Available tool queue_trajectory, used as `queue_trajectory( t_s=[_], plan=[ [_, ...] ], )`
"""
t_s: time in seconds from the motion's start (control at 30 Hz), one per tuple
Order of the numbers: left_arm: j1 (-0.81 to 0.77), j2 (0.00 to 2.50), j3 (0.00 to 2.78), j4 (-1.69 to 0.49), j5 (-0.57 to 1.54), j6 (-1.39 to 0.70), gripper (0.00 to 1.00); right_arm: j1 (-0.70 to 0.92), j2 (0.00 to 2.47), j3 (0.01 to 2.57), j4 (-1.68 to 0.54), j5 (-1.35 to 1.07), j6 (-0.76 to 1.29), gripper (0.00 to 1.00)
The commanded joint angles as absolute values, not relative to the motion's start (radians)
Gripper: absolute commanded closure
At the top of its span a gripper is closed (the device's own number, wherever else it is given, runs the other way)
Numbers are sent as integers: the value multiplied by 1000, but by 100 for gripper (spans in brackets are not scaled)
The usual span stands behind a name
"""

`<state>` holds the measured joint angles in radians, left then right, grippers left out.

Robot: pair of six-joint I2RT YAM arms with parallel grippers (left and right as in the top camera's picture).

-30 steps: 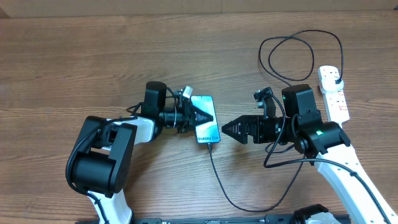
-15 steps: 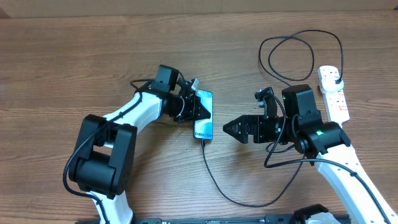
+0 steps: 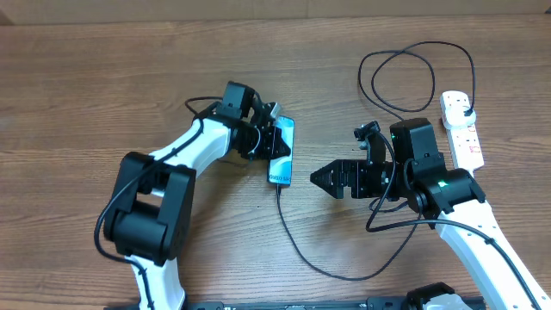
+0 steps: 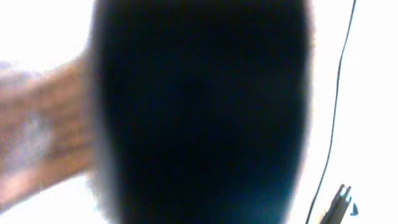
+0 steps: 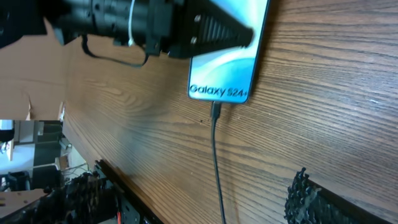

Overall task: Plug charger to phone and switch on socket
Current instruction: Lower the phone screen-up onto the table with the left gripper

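Left end effector (image 3: 272,142), fingers closed, lies on the phone (image 3: 281,162); right end effector (image 3: 315,178) hangs wide open, empty, beside the plugged-in charger (image 3: 297,250).

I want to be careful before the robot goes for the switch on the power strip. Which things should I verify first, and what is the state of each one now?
1. Tip of the charger seated in the phone: ok, the right wrist view shows it in the port.
2. Phone secured: ok, the left gripper has its jaws shut on it.
3. right gripper free to act: ok, jaws open and empty.
4. Charger's plug in the socket: ok, it appears seated at the far end.
5. Socket's switch already on: cannot tell, too small in the overhead view.
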<state>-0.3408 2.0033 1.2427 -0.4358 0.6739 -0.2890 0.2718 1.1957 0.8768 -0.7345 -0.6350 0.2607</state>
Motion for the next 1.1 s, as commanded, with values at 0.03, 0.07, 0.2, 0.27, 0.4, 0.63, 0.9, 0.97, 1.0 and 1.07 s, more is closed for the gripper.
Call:
queue_trajectory(
  t_s=[0.03, 0.07, 0.2, 0.27, 0.4, 0.63, 0.9, 0.97, 1.0, 1.07],
  plan=[
    [-346, 2049, 1297, -394, 669, -364, 96, 272, 1179, 882, -732, -621, 253, 3],
    [-346, 2053, 1297, -384, 665, -377, 96, 272, 1179, 882, -732, -621, 252, 3],
    [-341, 2053, 1297, -349, 609, -451, 96, 272, 1179, 882, -736, -622, 252, 1],
    [-340, 2054, 1297, -334, 610, -456, 96, 272, 1179, 882, -741, -621, 252, 0],
    [-341, 2055, 1297, -333, 599, -457, 96, 272, 1179, 882, -752, -622, 253, 0],
    [-341, 2057, 1297, -365, 545, -458, 86, 272, 1179, 882, -778, -621, 253, 0],
    [-343, 2057, 1297, -447, 418, -465, 69, 272, 1179, 882, -794, -622, 253, 0],
    [-343, 2057, 1297, -448, 418, -466, 68, 272, 1179, 882, -796, -622, 253, 0],
    [-343, 2057, 1297, -448, 416, -466, 65, 272, 1179, 882, -798, -622, 253, 0],
    [-343, 2057, 1297, -449, 414, -469, 56, 272, 1179, 882, -799, -622, 253, 0]
  ],
)
